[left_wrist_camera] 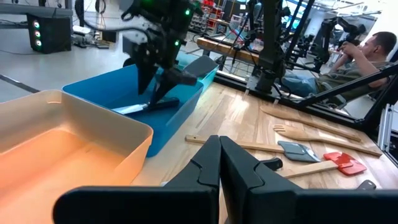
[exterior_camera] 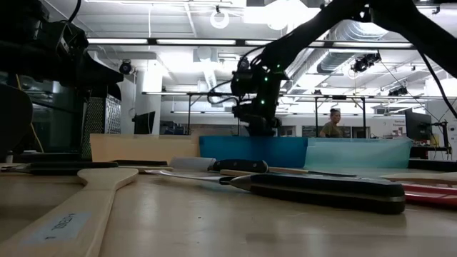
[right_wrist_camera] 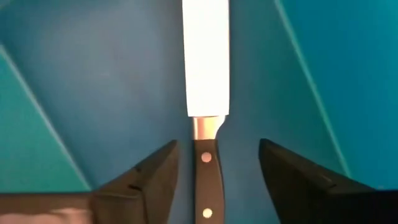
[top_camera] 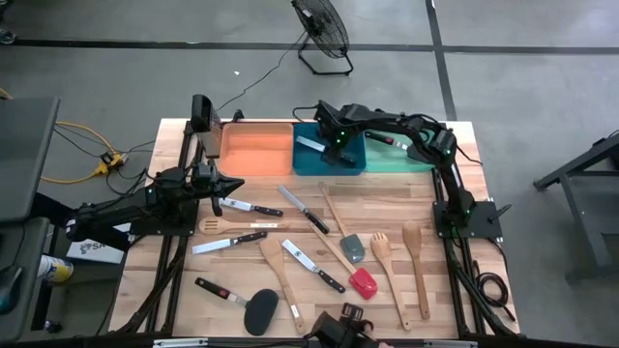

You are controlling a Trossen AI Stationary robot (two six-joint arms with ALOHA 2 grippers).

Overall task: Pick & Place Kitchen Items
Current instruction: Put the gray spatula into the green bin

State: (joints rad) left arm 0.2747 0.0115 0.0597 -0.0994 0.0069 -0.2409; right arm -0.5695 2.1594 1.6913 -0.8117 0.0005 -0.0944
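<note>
A grey concrete floor (top_camera: 542, 116) crossed by dark lines surrounds the pale wooden butcher-block surface (top_camera: 387, 198). A black round floor fan (top_camera: 322, 31) stands beyond its far edge, its cord trailing across the floor, and yellow cables (top_camera: 102, 159) lie to one side. In the low view, long ceiling strip lights (exterior_camera: 128, 41) glow above silver ductwork (exterior_camera: 350, 36), and a person (exterior_camera: 332, 123) sits at distant workstations.

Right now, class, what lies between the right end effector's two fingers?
The black-handled knife lies between the open fingers of the right end effector, on the blue bin's floor, in the right wrist view.
</note>
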